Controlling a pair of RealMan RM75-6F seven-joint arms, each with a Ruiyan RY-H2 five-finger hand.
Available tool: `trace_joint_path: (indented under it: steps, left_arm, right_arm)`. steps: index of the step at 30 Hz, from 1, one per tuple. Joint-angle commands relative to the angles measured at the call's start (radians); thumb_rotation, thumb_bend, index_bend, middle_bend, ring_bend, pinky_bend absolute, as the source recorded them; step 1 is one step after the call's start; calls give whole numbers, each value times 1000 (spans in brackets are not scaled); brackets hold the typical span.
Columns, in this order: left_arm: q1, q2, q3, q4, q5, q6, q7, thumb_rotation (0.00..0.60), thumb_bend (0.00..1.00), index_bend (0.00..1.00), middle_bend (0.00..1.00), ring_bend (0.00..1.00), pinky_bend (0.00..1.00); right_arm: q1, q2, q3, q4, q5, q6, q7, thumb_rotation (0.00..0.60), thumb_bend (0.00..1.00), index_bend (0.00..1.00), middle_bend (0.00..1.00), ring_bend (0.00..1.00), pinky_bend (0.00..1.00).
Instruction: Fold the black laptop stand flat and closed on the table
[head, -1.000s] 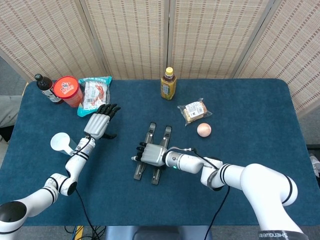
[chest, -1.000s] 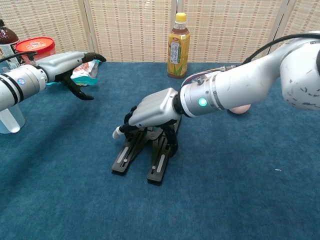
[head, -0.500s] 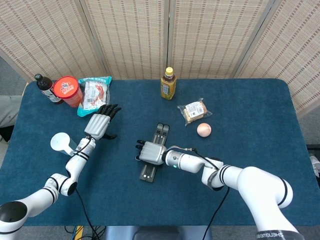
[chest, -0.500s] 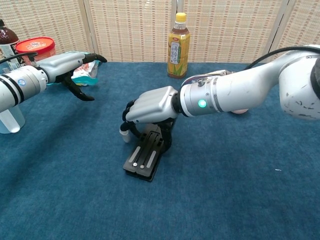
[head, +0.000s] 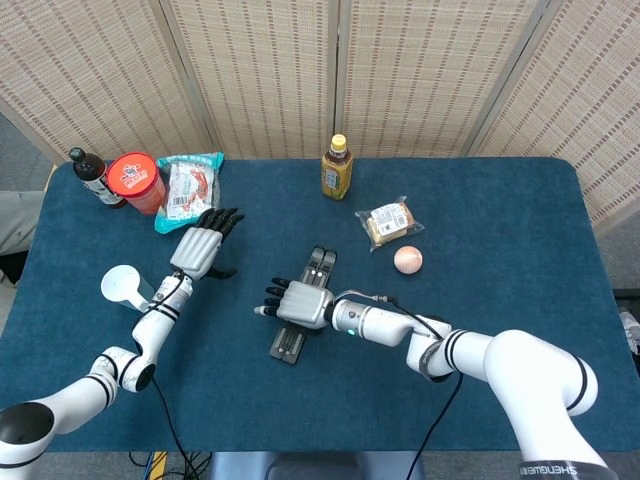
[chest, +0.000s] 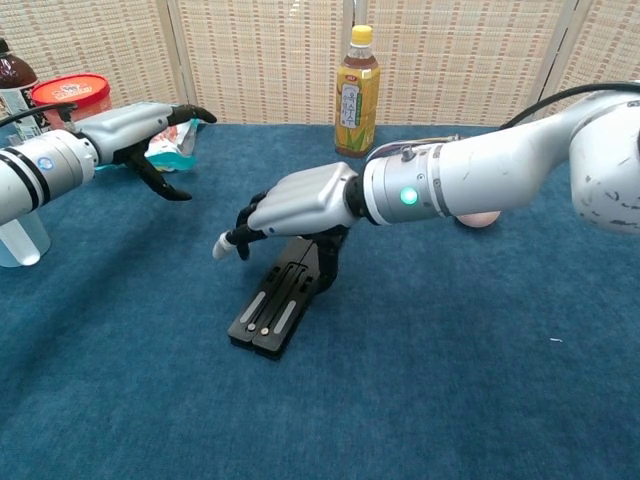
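Observation:
The black laptop stand (head: 291, 341) (chest: 274, 314) lies flat on the blue table, its two bars side by side and closed together, running diagonally. My right hand (head: 297, 302) (chest: 300, 203) hovers over the stand's middle and far part with fingers stretched out to the left and apart; its thumb reaches down to the stand's far end, and the hand hides the stand's middle in the head view. My left hand (head: 203, 243) (chest: 140, 133) floats well to the left of the stand, fingers apart and lightly curved, holding nothing.
A tea bottle (head: 337, 167) (chest: 357, 92) stands behind the stand. A wrapped bun (head: 388, 222) and a pale round fruit (head: 408, 260) lie to the right. At far left are a red tub (head: 135, 182), a dark bottle (head: 92, 176), a snack bag (head: 188, 186) and a white cup (head: 125, 285).
The stand's two splayed bars have been brought together into one closed strip. My right hand has since risen and spread its fingers. The left hand has stayed put.

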Motion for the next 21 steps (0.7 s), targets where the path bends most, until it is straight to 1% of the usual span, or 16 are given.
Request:
trace_joint_path:
  steps: [1,6,10,13,17,21]
  left_arm:
    - [2,13,1,-23,7,17,16,600,135,72,38,0,0]
    - [20,47,2,-94,16,61,55,600,135,72,38,0,0]
    - [46,85,8,-163,20,106,113,600,135,72,37,0,0]
    - [73,125,7,-238,7,134,167,600,135,72,38,0,0]
    - [125,198,-1,-373,-41,167,245,600,135,72,38,0,0]
    - [179,273,12,-491,-81,195,324,600,135,72,38,0,0]
  right_arm:
    - [-29,44,30,-61,49,17,-33,600,162,0,30,0,0]
    - [-104,139,65,-188,154,51,-165,600,162,0,24,0,0]
    - [-190,225,69,-305,249,111,-311,600,162,0,24,0,0]
    - [-272,293,69,-403,331,194,-409,600,162,0,24,0,0]
    - [-389,391,61,-535,423,337,-522,600,162,0,31,0,0]
    - [-495,462,52,-631,473,472,-576,600,163,0,48,0,0]
